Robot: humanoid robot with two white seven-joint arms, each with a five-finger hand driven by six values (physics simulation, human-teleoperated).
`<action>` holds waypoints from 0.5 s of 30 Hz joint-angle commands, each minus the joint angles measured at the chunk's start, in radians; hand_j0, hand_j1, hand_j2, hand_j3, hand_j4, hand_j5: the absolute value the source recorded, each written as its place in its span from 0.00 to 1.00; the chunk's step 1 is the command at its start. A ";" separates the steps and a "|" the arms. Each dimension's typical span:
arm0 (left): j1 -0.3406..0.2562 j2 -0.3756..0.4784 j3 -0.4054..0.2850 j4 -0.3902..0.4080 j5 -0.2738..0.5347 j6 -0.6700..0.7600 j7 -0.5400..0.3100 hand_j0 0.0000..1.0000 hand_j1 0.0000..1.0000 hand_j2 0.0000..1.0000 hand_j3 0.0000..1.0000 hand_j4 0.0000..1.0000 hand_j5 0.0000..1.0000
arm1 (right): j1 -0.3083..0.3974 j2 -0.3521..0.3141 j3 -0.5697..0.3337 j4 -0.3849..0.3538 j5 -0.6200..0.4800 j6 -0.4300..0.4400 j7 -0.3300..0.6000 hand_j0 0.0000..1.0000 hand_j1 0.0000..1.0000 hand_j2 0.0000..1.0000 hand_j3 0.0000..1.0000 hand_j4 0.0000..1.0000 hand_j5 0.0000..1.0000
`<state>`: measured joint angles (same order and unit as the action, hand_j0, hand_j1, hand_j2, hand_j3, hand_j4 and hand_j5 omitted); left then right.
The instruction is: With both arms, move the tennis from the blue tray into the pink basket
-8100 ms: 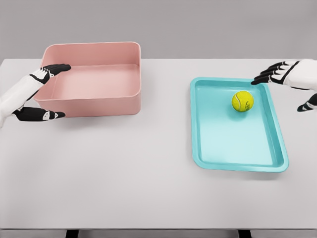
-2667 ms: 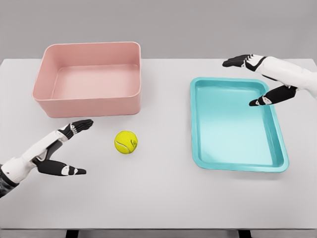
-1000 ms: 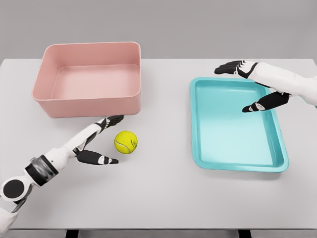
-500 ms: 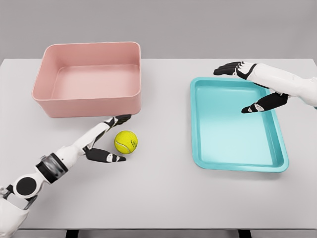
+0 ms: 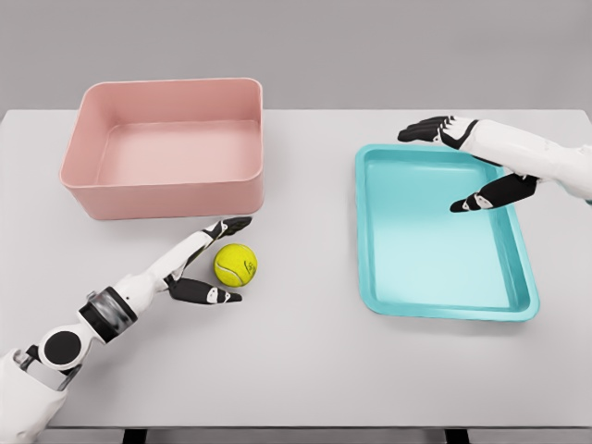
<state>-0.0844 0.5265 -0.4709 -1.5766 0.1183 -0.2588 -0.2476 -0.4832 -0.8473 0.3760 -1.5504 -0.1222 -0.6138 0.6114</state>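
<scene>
The yellow tennis ball (image 5: 236, 265) lies on the white table, in front of the pink basket (image 5: 166, 199) and left of the blue tray (image 5: 442, 303). My left hand (image 5: 222, 261) reaches it from the lower left, open, its fingers above the ball and its thumb below, flanking it without closing. The basket and the tray hold nothing. Over the tray's far right part my right hand (image 5: 453, 166) hovers open, fingers spread, holding nothing.
The white table (image 5: 305, 370) carries only the ball, the basket at the back left and the tray at the right. The basket's front wall stands just behind the ball.
My left hand has slid right to the ball, its fingers and thumb now flanking it. The ball and the right hand have barely moved.
</scene>
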 commanded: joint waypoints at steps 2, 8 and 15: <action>-0.005 -0.005 -0.002 0.009 0.003 0.000 0.001 0.96 0.96 0.96 0.96 0.96 0.96 | 0.000 -0.001 0.000 0.000 -0.008 0.003 0.000 1.00 1.00 1.00 1.00 1.00 1.00; -0.003 -0.003 0.000 0.007 0.003 -0.011 -0.001 0.79 0.79 0.79 0.79 0.79 0.79 | 0.002 -0.001 0.000 0.000 -0.007 0.003 0.000 1.00 1.00 1.00 1.00 1.00 1.00; 0.005 0.001 -0.002 0.000 0.004 -0.013 -0.001 0.72 0.72 0.72 0.72 0.72 0.72 | 0.002 -0.001 0.001 0.000 -0.007 0.003 0.000 1.00 1.00 1.00 1.00 1.00 1.00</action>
<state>-0.0782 0.5260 -0.4714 -1.5744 0.1180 -0.2709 -0.2487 -0.4817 -0.8472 0.3775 -1.5505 -0.1217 -0.6138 0.6114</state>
